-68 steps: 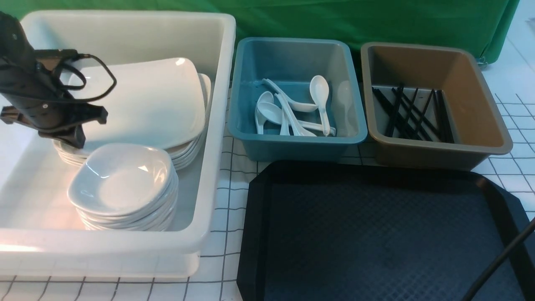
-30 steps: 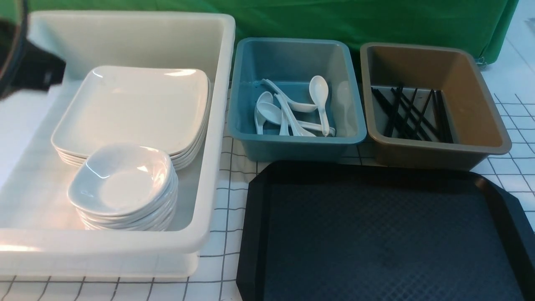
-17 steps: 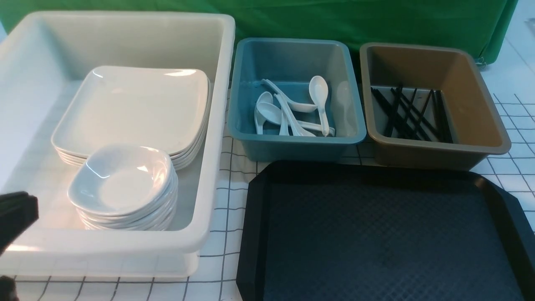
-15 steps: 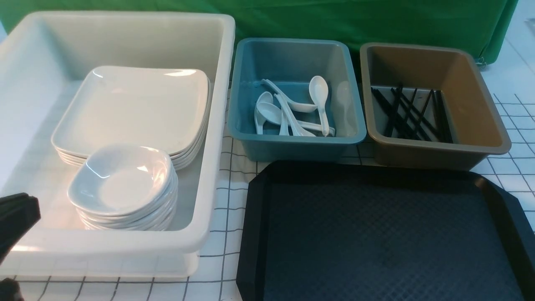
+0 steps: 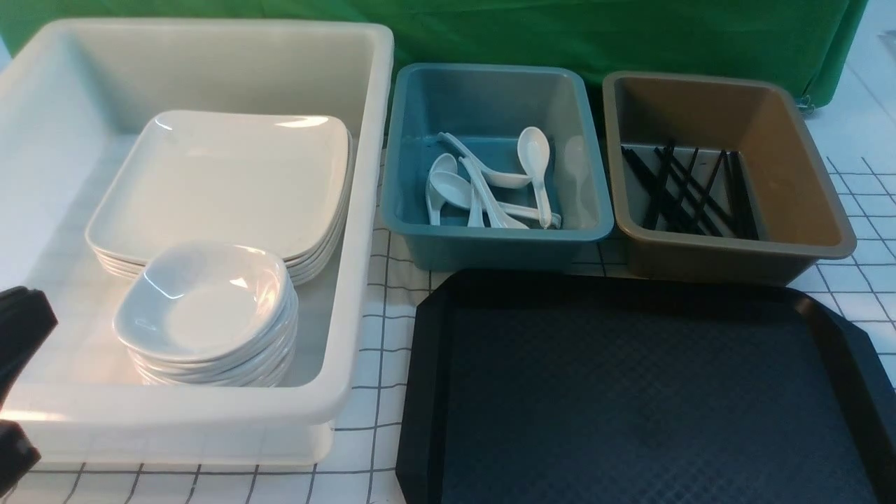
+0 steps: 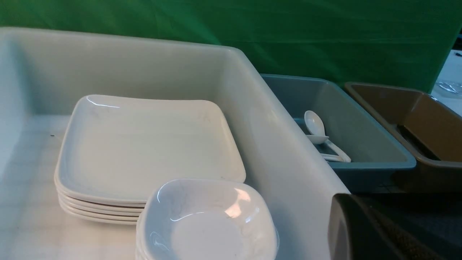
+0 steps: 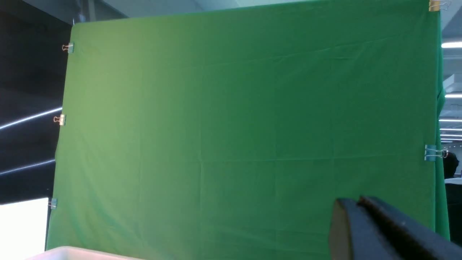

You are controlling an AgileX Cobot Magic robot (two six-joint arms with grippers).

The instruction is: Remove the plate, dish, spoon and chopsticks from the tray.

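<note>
The black tray [image 5: 630,392] lies bare at the front right, with nothing on it. A large white square plate [image 5: 224,182] tops a stack in the white tub [image 5: 364,210]. In front of it a small dish [image 5: 203,301] tops its own stack. White spoons [image 5: 535,157] lie in the blue tub, and black chopsticks [image 5: 686,189] in the brown tub. My left gripper [image 6: 343,202] is shut and empty, beside the white tub's near corner. A black part of that arm [image 5: 21,325] shows at the front view's left edge. My right gripper [image 7: 355,204] is shut, empty and raised toward the green backdrop.
The blue tub [image 5: 497,241] and the brown tub [image 5: 735,252] stand side by side behind the tray. A green cloth [image 5: 560,28] hangs at the back. A white checked cloth [image 5: 381,315] covers the table.
My left arm has left the plate stack, drawn back toward the tub's near side and come up to the front left edge. The top plate, tilted before, now lies flat.
</note>
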